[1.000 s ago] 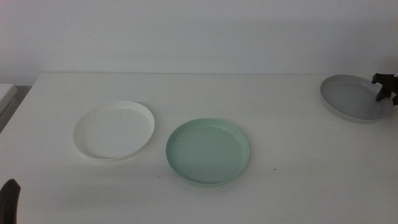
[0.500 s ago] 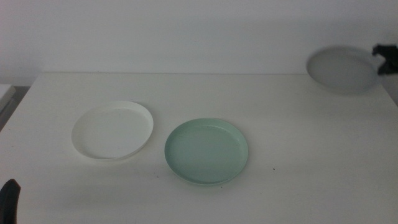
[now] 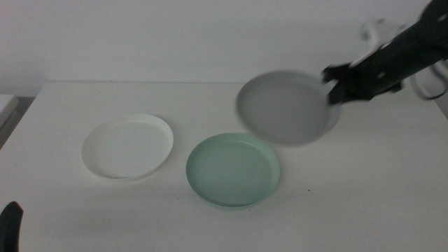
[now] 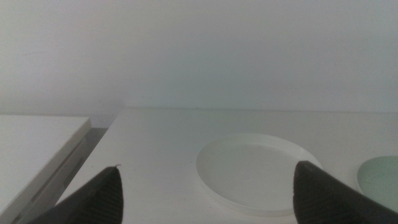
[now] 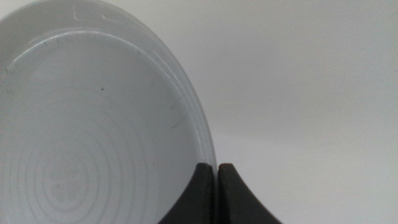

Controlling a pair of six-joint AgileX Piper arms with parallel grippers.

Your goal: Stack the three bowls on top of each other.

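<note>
- In the upper right of the middle view, the right gripper [image 3: 334, 84] pinches the grey bowl [image 3: 287, 108] by its rim, up in the air.
- The green bowl [image 3: 233, 170] and the white bowl [image 3: 127, 146] lie on the table [image 3: 364, 182].
- The left gripper [image 4: 205, 186] waits, spread wide.

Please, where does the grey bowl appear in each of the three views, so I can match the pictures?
Middle view: grey bowl in the air, right of centre, held at its rim by the right gripper.
Left wrist view: not in it.
Right wrist view: fills the left side, rim pinched in the shut jaws.
Shared landmark: the right gripper at the bowl's rim.
</note>
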